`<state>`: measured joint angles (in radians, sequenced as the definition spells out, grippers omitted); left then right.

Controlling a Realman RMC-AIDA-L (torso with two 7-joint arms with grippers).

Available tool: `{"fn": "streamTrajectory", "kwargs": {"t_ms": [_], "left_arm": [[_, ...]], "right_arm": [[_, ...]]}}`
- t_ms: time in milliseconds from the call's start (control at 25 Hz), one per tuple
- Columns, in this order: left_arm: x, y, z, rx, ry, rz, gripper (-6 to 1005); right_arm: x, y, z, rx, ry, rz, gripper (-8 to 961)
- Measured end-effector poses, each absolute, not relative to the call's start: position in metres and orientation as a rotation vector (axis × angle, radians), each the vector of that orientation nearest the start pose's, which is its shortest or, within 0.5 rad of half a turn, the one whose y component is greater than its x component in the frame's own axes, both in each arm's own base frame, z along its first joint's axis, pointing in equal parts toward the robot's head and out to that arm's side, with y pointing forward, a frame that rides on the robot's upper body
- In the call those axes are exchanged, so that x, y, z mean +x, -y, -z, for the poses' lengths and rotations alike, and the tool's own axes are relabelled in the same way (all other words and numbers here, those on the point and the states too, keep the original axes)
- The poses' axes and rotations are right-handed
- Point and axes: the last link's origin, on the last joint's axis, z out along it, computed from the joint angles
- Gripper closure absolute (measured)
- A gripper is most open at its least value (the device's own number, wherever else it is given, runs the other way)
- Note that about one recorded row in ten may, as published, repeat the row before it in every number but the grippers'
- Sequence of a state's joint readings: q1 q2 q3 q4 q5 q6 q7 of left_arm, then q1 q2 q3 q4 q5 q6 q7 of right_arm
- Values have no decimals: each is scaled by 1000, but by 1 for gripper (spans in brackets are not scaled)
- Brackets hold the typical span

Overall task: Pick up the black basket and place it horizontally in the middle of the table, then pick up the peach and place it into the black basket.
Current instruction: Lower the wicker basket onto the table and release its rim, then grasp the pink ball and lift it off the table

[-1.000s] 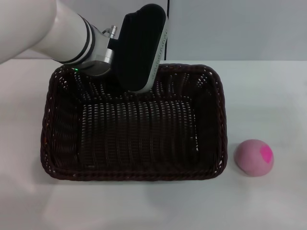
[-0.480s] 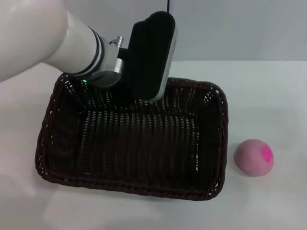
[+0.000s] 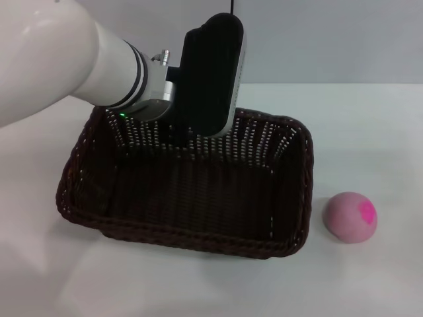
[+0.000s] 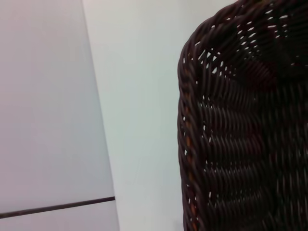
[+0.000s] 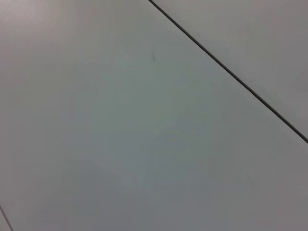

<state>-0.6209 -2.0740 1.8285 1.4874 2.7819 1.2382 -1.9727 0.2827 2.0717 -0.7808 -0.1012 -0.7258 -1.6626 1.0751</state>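
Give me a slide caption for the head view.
Left pincer at the far rim of the black basket, releasing it flat on the white table, the peach waiting alongside.

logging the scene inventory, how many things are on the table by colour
dark brown-black: 1, the black basket, resting flat on the table
pink: 1, the peach, on the table right of the basket
total: 2

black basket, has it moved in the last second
Yes. The black basket has come down flat, its far edge lowered by the left gripper, while the peach stayed put.
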Motion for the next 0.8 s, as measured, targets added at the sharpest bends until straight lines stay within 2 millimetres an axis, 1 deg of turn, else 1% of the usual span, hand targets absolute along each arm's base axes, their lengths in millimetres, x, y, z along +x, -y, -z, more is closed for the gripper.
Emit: {"fn": "streamTrajectory", "kwargs": {"t_ms": [200,240,280,360,400,440,480,520,560,600,640,680,720,760,800], "left_arm": [[-110,-359,49,-2555,-631,-737,365],[-110,-359,49,-2555,-631,-737,357],[-104,-361,45,-2531,-626,-697,349],[-101,-365,38,-2506,-606,-656,333],[-98,-371,24,-2467,-553,-571,319],[-98,-371,24,-2467,-553,-571,305],[-96,-374,15,-2440,-519,-512,292],[-95,-377,5,-2424,-466,-421,278],[-94,-381,-11,-2395,-395,-306,264],[-94,-383,-21,-2378,-346,-220,262],[-95,-384,-29,-2360,-304,-154,261],[-101,-386,-41,-2331,-241,-84,259],[-101,-386,-41,-2331,-241,-84,258],[-114,-387,-63,-2255,-109,89,256],[-120,-387,-67,-2232,-74,132,255]], "right_arm": [[340,-260,-50,-1401,-854,-1513,253],[341,-259,-50,-1400,-854,-1511,254],[341,-259,-50,-1400,-854,-1511,254],[342,-257,-52,-1401,-846,-1505,254],[343,-255,-57,-1415,-819,-1492,254],[343,-255,-57,-1415,-819,-1492,254],[344,-254,-65,-1465,-772,-1465,255],[344,-253,-71,-1505,-738,-1442,255],[344,-253,-71,-1505,-738,-1442,255],[343,-254,-85,-1640,-694,-1395,255],[343,-254,-85,-1640,-694,-1395,255],[342,-255,-90,-1707,-691,-1372,255],[342,-258,-96,-1795,-709,-1340,256],[342,-261,-103,-1869,-726,-1306,256],[341,-270,-113,-1996,-792,-1229,256]]}}
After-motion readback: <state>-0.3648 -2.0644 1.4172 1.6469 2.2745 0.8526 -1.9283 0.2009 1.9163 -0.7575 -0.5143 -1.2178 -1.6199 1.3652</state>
